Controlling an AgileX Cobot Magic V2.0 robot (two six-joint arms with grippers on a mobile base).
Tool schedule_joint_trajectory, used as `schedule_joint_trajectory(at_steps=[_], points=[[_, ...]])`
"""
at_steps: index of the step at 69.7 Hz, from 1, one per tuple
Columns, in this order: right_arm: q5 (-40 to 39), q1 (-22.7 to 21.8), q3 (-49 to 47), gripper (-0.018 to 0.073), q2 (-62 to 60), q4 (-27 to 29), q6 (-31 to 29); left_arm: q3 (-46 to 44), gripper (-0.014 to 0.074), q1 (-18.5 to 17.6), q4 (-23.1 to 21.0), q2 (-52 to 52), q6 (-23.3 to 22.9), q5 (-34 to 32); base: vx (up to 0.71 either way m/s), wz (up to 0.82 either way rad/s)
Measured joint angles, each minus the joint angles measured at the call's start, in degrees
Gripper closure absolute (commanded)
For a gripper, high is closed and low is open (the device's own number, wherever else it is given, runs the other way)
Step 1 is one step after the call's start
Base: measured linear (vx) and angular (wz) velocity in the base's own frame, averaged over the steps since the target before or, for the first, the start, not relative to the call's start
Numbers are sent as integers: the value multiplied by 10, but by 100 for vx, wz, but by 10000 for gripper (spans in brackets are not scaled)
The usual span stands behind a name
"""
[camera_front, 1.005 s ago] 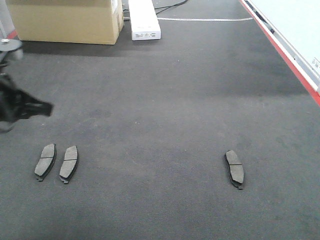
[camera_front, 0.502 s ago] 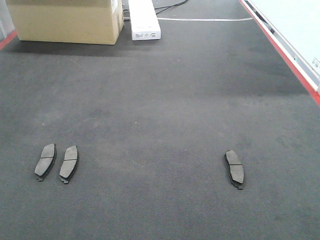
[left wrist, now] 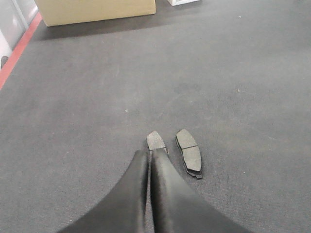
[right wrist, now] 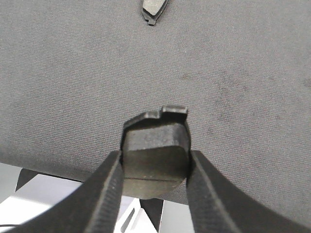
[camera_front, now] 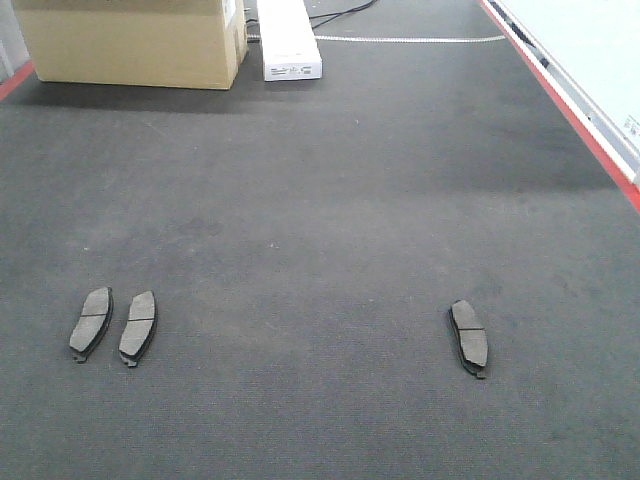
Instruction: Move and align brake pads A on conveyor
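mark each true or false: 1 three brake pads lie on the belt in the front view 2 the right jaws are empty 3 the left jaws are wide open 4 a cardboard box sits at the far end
1. True: two pads lie side by side, a third lies apart on the conveyor.
2. False: the right gripper grips a brake pad.
3. False: the left gripper is shut and empty.
4. True: the cardboard box sits there.
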Motion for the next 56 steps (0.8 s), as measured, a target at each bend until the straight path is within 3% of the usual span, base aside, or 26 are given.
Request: schedule_joint_trajectory(at_steps=[56], points=[[0, 0, 0, 567, 0, 0, 0, 0, 602, 0, 0, 0, 0, 0, 0, 0]])
